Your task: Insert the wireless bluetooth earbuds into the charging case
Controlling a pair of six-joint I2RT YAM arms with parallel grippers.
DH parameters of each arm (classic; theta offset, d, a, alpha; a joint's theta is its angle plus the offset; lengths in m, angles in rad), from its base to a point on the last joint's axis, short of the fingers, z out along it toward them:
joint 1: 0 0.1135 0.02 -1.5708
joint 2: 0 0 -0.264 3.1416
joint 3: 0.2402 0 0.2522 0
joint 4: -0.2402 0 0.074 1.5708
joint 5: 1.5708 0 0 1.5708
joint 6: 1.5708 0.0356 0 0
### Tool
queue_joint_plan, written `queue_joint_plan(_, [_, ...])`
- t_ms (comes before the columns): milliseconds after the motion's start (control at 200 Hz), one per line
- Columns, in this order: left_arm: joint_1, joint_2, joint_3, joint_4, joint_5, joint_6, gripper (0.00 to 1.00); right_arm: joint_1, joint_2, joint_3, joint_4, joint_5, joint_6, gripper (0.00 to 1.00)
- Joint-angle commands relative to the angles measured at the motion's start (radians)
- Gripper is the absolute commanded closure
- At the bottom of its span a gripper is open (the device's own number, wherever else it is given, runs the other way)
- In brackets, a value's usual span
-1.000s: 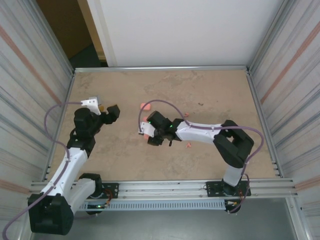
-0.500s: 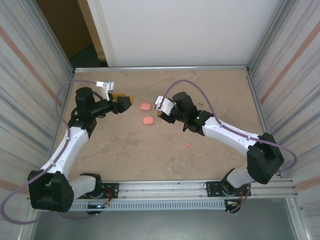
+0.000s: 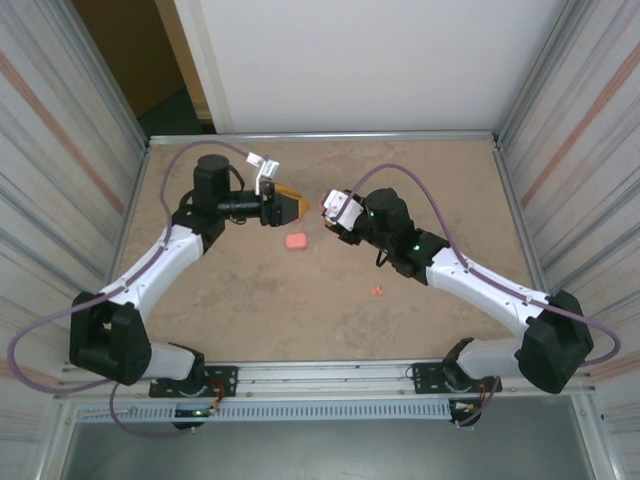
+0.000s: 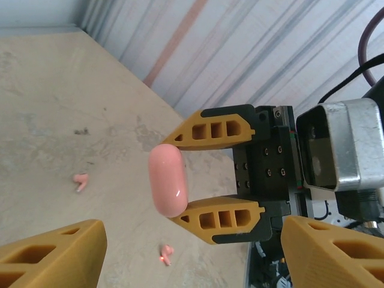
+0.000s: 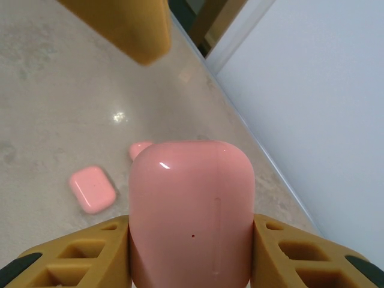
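Boxing in the scene, ribbed metal walls (image 3: pixel 585 150) stand on both sides, with a flat white panel (image 3: pixel 370 60) at the back. A dark doorway gap at top left is cut off by the frame.

The surface (image 3: pixel 250 310) is beige, mottled and stone-like with a slight gloss. An aluminium rail (image 3: pixel 330 372) runs along its near edge.

Both arms stretch to the middle of the far half, tips facing each other, near but apart. The left end effector (image 3: pixel 290 208) is wide, with nothing between its ochre ribbed fingers (image 4: pixel 54 255). Those fingers are cut off at the bottom of the left wrist view.

The right end effector (image 3: pixel 328 216) is clamped on the charging case (image 5: pixel 191 216), held off the surface. The case is smooth glossy salmon-pink plastic, a rounded square that looks closed, and sits edge-on to the left wrist camera. From above it is hard to make out.

A second case (image 3: pixel 295 241) lies flat on the surface, just near of the gap between the two tips. Another pink piece (image 5: pixel 139 149) is mostly hidden behind the held case, so I can't tell what it is.

The earbuds (image 4: pixel 81 182) are tiny pink stemmed bits lying loose on the surface. A second earbud (image 4: pixel 165 253) sits nearer the camera. One earbud (image 3: pixel 377 291) lies beside the right forearm. All are too small to read their orientation.
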Motion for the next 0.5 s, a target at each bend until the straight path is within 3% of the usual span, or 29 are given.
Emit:
queue_joint_plan(0, [-0.027,0.034,0.052,-0.013,0.041,0.025,0.24,-0.006,-0.034,-0.01,0.039,0.016,0.007,0.56])
queue_joint_plan(491, [-0.084,0.139,0.106,-0.027,0.04,0.039,0.39,-0.004,-0.052,-0.018,0.045,-0.009,0.031,0.56])
